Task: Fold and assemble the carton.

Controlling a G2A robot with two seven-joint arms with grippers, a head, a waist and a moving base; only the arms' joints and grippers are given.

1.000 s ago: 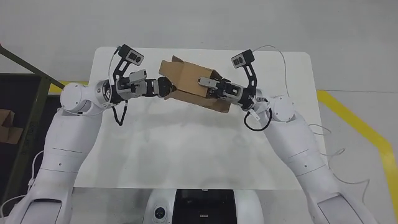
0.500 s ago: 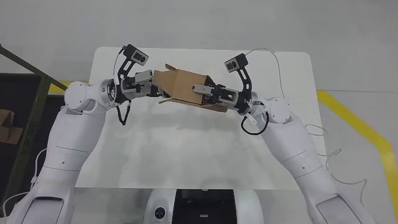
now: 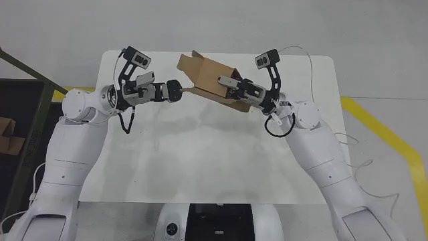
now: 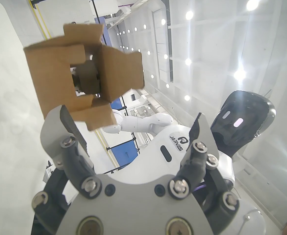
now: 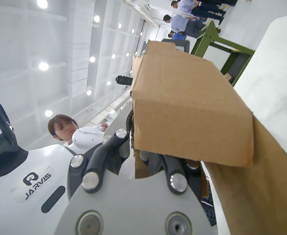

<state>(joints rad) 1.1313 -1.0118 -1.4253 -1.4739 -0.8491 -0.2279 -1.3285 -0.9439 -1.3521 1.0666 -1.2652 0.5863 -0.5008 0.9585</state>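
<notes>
- The brown carton (image 3: 206, 77) is up in the air over the far middle of the white tabletop (image 3: 200, 167). It is tilted, with 1 end slanting far and left and the other near and right.
- The right gripper (image 3: 232, 88) has hold of the carton at its right end. In the right wrist view its fingers (image 5: 169, 166) are clamped on 1 cardboard wall. A dark finger pokes out under the edge of the panel, and the rest is hidden behind the cardboard.
- The left gripper (image 3: 175, 90) sits just left of the carton, level with its near-left corner. Its 2 fingers (image 4: 68, 123) are spread wide and hold nothing.
- Seen from the left wrist, the carton's left end faces that gripper and stands open, with its flaps splayed outward around a dark hollow.
- 1 of those flaps hangs down right by the tip of 1 left finger. I cannot tell whether the flap and the fingertip touch.
</notes>
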